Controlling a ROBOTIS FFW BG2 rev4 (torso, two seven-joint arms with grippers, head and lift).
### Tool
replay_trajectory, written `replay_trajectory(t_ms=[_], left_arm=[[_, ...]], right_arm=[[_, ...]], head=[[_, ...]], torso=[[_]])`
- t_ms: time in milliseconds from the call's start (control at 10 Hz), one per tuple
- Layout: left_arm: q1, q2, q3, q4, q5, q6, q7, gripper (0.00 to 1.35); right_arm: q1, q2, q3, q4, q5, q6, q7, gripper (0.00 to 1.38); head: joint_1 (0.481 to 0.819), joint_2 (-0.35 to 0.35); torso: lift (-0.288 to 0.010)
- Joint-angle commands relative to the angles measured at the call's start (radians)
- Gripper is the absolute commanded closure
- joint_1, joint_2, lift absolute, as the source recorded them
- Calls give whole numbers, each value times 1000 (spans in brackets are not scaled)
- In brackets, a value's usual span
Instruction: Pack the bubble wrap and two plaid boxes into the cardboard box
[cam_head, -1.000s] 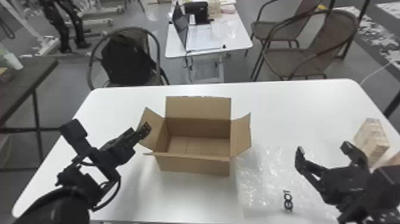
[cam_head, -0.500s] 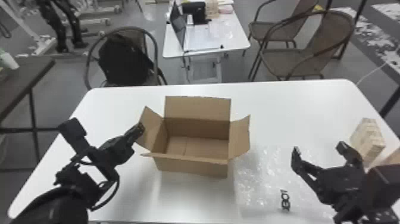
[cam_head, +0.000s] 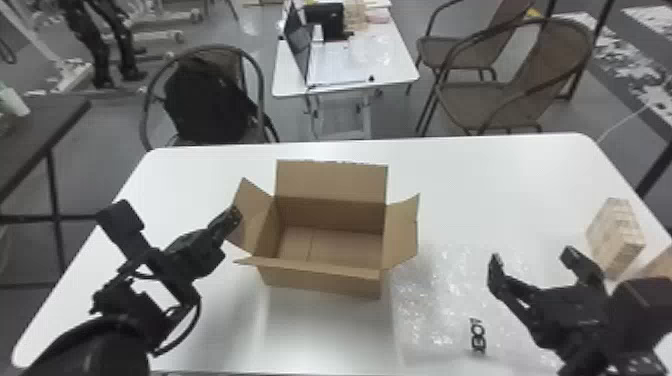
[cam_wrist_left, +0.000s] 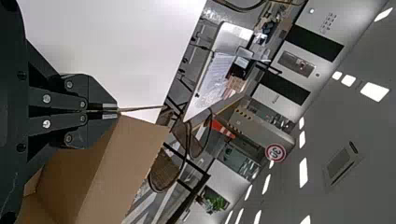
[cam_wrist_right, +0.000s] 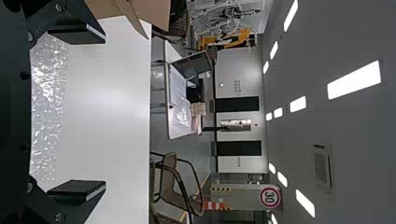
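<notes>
On the white worktop (cam_head: 475, 175), the left gripper (cam_head: 233, 216) pinches the left flap of the open, empty cardboard box (cam_head: 325, 281). The right gripper (cam_head: 533, 257), fingers spread, is over the bubble wrap (cam_head: 430, 300) beside it; the plaid boxes (cam_head: 616, 237) sit near the right edge.

Matt cardboard box (cam_head: 322, 281), glossy crinkled bubble wrap (cam_head: 434, 300)

Via my head view I logged the cardboard box (cam_head: 320, 282) mid-table, bubble wrap (cam_head: 435, 300) on the table (cam_head: 475, 185) to its right, a plaid box (cam_head: 612, 240) farther right, near the edge. Behind stood a second table (cam_head: 292, 89) bearing a laptop (cam_head: 299, 47), between chairs.
</notes>
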Motion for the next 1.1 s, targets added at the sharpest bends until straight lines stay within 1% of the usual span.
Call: replay_trajectory(t_ms=[0,100,300,400,500,600,700,800,900,1000], left_arm=[[1,-4,0,-2,-11,-4,2,1222],[2,-7,0,-2,-19,-7,2,1222],[7,-13,3,-2,-26,-7,2,1222],[7,-13,3,-2,-29,-7,2,1222],[7,-13,3,-2,-33,-7,2,1222],[5,-13,-1,-2,-34,-6,2,1222],[4,-13,-4,-2,-37,-7,2,1222],[7,-13,-3,-2,-39,-7,2,1222],[9,-13,-3,-2,-37,-7,2,1222],[5,-13,-4,-2,-39,-7,2,1222]], right_arm=[[-12,-1,0,-3,2,62,0,190],[-35,0,0,15,-8,99,0,190],[-104,5,18,37,15,249,-6,190],[-134,11,37,43,-2,344,-41,190],[-182,11,46,55,-40,467,-49,190],[-219,11,49,20,-80,644,-92,186],[-228,10,55,-12,-127,726,-176,185],[-242,8,55,-11,-198,797,-245,185],[-271,3,54,0,-253,888,-281,185],[-300,2,54,9,-284,970,-318,186]], head=[[695,127],[695,128],[695,128],[695,131],[695,135],[695,143],[695,144],[695,140],[695,137],[695,142]], torso=[[-108],[-108],[-108],[-108],[-108],[-108],[-108],[-108],[-108],[-108]])
